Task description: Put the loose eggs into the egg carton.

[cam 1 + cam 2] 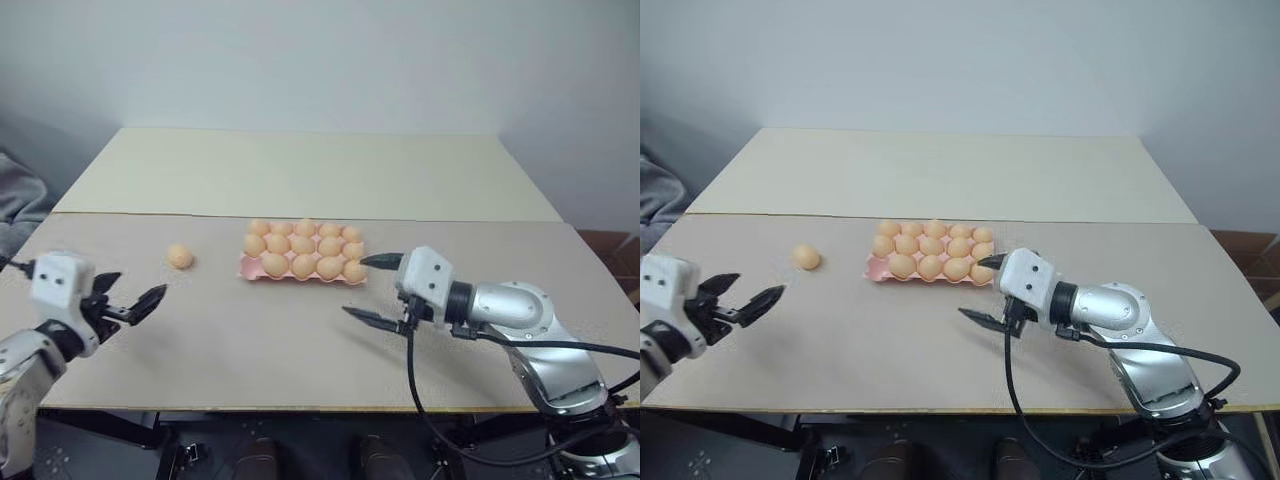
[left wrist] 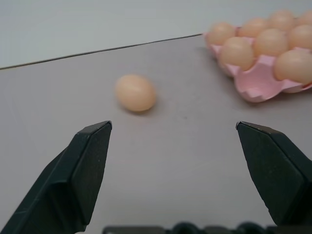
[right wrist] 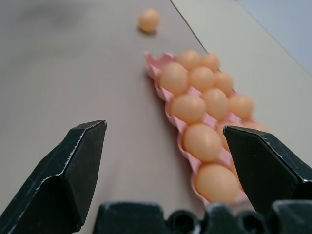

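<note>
You're nearly done here. The egg carton (image 1: 303, 270) sits mid-desk and looks close to full: I count about fourteen eggs across its three rows, and the one cup that seems open is at the near-left corner, where the left wrist view shows bare pink. That's my read, the cups are small from the head camera.

What's left is one loose egg (image 1: 180, 257), lying on its own on the desk (image 1: 250, 340) well to the left of the carton, nothing touching it. It's a smooth pale orange-tan oval, same look as the ones already seated, and it'll probably roll if you nudge it.

Your left gripper (image 1: 128, 300) hangs near the front-left of the desk with its jaws spread wide and empty, pointing roughly at that egg. Your right gripper (image 1: 372, 290) sits just by the carton's near-right corner, jaws also wide apart, holding nothing.

So, one pick with the left, drop it into the empty cup, and that should finish it.
</note>
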Robot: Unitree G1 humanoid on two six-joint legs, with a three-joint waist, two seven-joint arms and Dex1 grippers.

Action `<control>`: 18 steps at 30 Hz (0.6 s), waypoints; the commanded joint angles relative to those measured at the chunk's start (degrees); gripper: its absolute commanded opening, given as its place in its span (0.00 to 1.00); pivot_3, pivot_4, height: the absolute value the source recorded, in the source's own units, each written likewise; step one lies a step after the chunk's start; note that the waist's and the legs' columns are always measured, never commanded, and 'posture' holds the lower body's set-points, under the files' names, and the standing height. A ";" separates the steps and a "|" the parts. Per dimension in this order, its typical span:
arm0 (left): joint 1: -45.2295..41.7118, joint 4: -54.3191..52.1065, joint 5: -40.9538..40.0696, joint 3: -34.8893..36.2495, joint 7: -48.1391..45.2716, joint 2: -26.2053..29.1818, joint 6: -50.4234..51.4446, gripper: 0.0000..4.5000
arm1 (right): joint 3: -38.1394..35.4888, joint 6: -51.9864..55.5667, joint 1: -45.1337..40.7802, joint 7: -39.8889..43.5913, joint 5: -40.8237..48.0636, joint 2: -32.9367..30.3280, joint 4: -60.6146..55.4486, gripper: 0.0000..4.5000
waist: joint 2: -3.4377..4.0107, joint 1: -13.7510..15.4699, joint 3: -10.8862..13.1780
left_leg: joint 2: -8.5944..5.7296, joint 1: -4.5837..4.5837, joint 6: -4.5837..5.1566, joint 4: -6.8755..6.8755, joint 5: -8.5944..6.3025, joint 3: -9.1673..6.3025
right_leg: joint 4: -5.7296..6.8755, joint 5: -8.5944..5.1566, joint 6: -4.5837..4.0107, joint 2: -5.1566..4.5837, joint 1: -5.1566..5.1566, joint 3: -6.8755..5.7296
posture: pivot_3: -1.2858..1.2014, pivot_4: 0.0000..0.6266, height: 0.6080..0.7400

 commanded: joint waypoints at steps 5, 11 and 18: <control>-2.37 -1.28 1.18 -2.02 6.73 -2.16 -1.00 0.99 | -0.46 -3.11 -2.24 0.73 -0.60 -0.60 0.44 1.00 | -0.03 0.28 -0.02 | -0.02 -0.06 0.00 0.00 0.00 0.05 | -0.04 0.00 0.00 -0.01 -0.03 0.03 | 0.52 0.24 1.00; -9.97 4.73 3.81 -6.54 11.38 -3.43 -3.05 0.99 | -0.25 -2.78 -1.32 -0.75 -2.51 -1.01 -0.53 1.00 | -0.06 0.47 -0.04 | -0.03 -0.06 0.01 0.00 0.01 0.04 | 0.00 0.01 0.01 0.02 -0.04 0.03 | 0.52 0.24 1.00; -28.83 28.12 10.39 -14.87 16.31 -6.01 -11.26 0.99 | -0.22 -1.11 -0.23 -3.09 -3.93 -1.23 -2.76 1.00 | -0.24 0.71 -0.08 | -0.06 -0.05 0.02 -0.02 -0.02 0.12 | -0.05 0.22 0.36 0.01 -0.02 0.14 | 0.52 0.24 1.00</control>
